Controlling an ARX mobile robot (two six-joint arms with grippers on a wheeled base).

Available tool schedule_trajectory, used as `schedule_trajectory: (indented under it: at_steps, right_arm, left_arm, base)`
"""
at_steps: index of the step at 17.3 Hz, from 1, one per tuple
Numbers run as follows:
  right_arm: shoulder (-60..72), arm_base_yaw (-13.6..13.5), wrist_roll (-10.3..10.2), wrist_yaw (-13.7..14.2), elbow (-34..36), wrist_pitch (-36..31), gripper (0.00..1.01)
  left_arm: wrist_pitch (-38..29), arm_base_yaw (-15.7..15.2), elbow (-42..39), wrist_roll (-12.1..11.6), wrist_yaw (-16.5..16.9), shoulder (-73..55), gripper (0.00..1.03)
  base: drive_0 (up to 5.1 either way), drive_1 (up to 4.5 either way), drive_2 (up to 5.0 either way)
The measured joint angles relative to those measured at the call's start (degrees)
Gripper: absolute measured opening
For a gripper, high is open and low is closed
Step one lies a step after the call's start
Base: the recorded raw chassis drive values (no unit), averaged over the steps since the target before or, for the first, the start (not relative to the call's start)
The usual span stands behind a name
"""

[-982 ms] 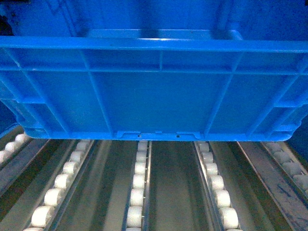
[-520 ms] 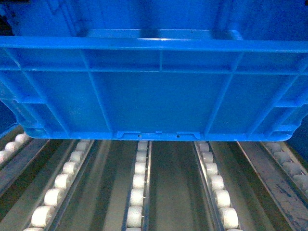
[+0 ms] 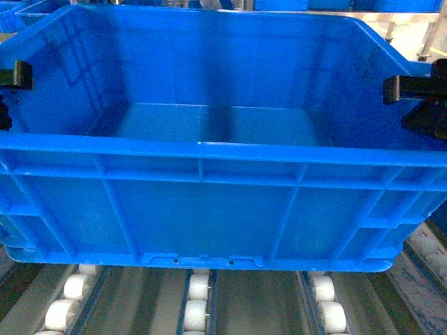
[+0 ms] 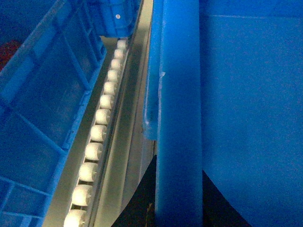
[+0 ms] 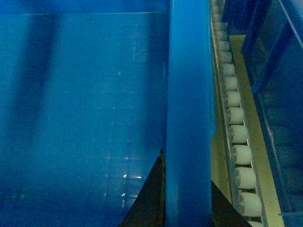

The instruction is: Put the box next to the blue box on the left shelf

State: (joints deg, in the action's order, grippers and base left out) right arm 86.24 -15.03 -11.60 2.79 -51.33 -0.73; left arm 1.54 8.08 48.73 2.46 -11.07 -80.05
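The box [image 3: 209, 174], a large open blue crate, fills the head view and hangs just above the shelf's roller tracks [image 3: 198, 296]. My left gripper [image 3: 19, 74] clamps its left rim and my right gripper [image 3: 401, 89] its right rim. In the left wrist view the rim [image 4: 177, 94] runs between the two dark fingers [image 4: 137, 205], and the left gripper [image 4: 177, 194] is shut on it. The right gripper [image 5: 187, 189] pinches the right rim [image 5: 187, 94] the same way. Another blue box [image 4: 42, 118] stands just left of a roller track [image 4: 97, 132].
White rollers in metal rails run under the box and along both its sides [image 5: 236, 135]. A further blue crate wall [image 5: 279, 94] stands right of the right-hand track. More blue crates show at the far top left [image 3: 28, 8].
The box now sits much lower in the head view: earlier only its front wall showed from below, now I look down into its empty inside, with both grippers visible on its rims.
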Motion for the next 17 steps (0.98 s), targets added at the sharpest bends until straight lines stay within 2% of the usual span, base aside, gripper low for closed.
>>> schedule_trajectory:
  at_steps: [8, 11, 17]
  right_arm:
    - [3.3, 0.0, 0.4, -0.3, 0.9, 0.1, 0.07]
    - [3.6, -0.4, 1.8, 0.0, 0.8, 0.0, 0.07]
    - [3.7, -2.6, 1.2, 0.5, 0.6, 0.8, 0.07]
  left_arm:
    - [3.5, 0.2, -2.0, 3.2, 1.7, -3.0, 0.08]
    - [2.8, -0.7, -3.1, 4.3, 1.5, -5.1, 0.08]
    - [1.2, -3.5, -3.6, 1.9, 2.4, -5.9, 0.08]
  base:
    - [0.0, 0.00, 0.0]
    - [0.0, 0.00, 0.0]
    - [0.0, 0.00, 0.0]
